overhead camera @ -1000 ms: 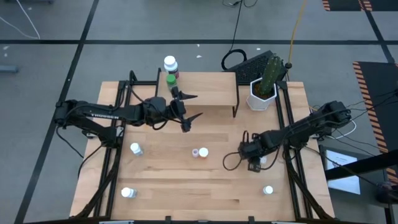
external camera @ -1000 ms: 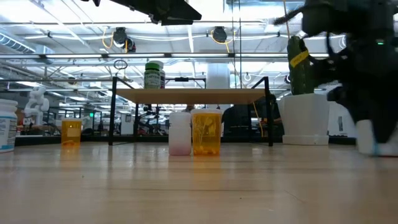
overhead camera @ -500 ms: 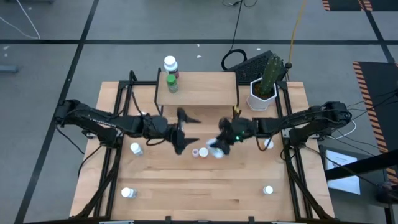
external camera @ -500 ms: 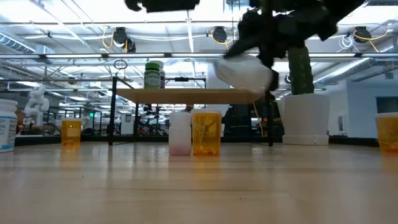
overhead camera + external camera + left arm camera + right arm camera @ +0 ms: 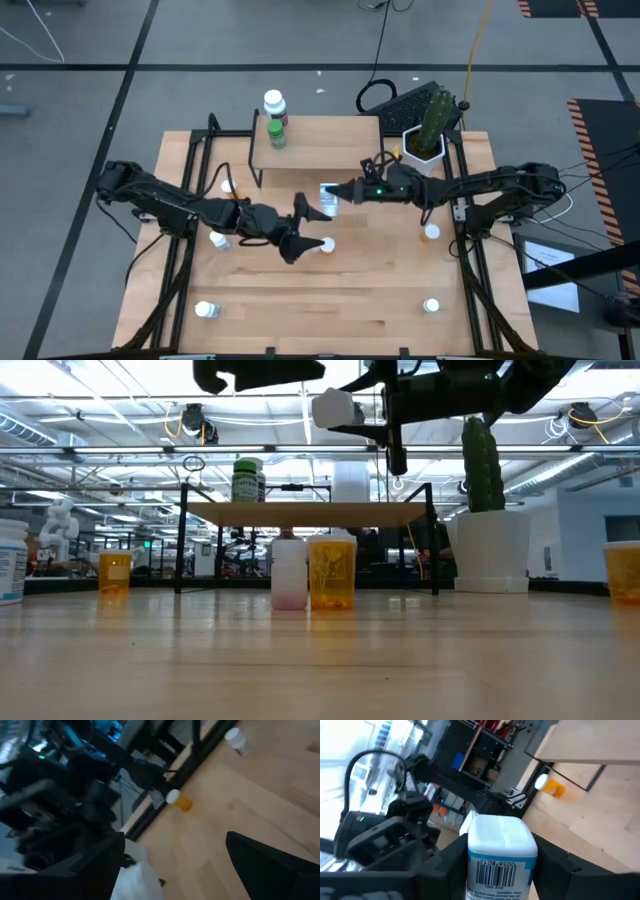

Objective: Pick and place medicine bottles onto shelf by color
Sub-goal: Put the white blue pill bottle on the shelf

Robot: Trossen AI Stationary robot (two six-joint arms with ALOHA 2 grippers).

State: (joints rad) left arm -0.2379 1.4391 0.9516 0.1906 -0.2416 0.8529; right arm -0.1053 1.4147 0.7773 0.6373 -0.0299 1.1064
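A white bottle (image 5: 501, 857) is grasped in the right gripper (image 5: 333, 193) fingers and carried above the bench (image 5: 400, 300), just short of the shelf (image 5: 330, 140) at 12 o'clock. The left gripper (image 5: 308, 225) hovers with fingers released. Next, a handover to the left gripper is called for.

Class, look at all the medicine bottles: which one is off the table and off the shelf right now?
The white bottle with the barcode label: it is gripped in the right hand and held up in the air near the shelf. All the others stand on a surface.
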